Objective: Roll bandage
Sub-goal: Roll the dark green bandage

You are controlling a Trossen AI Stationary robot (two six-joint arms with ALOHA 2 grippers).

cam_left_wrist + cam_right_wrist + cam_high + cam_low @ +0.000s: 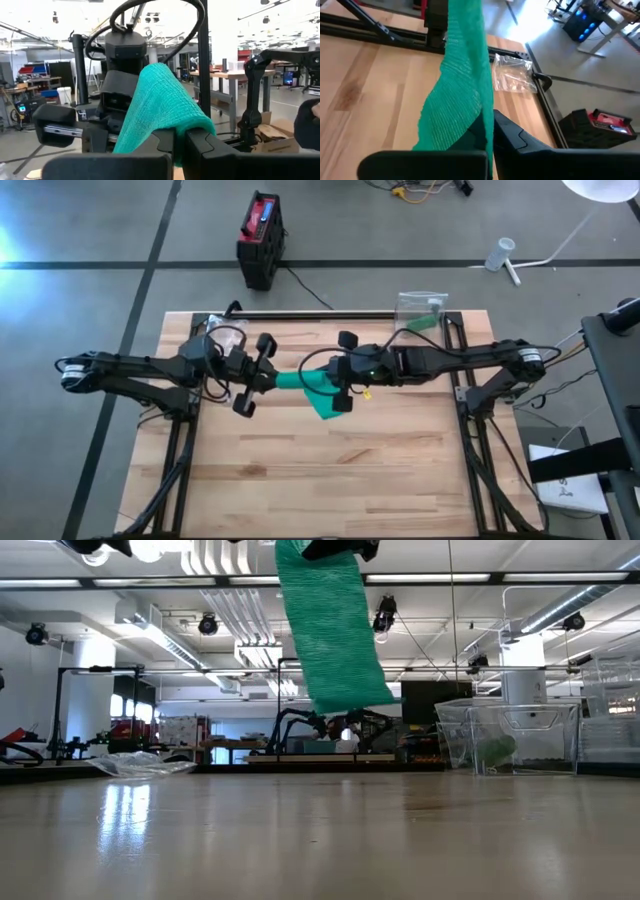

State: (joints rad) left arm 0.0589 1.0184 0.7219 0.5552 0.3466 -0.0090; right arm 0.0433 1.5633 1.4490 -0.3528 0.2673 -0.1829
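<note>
While the green bandage (312, 386) hangs in the air above the wooden table (320, 480), clear of the surface, most of the tabletop on the near side of it lies bare. A clear plastic container (421, 310) stands beyond it at the table's far edge. Both arms reach inward, the right gripper tilted downward. The left gripper (268, 376) and right gripper (335, 383) each appear clamped on the bandage, stretching it between them.

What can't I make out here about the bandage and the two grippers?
- Low view: both grippers cut off by the top edge; only the right gripper's fingertips and the hanging bandage show.
- Right wrist view: bandage partly covers the fingertips.
</note>
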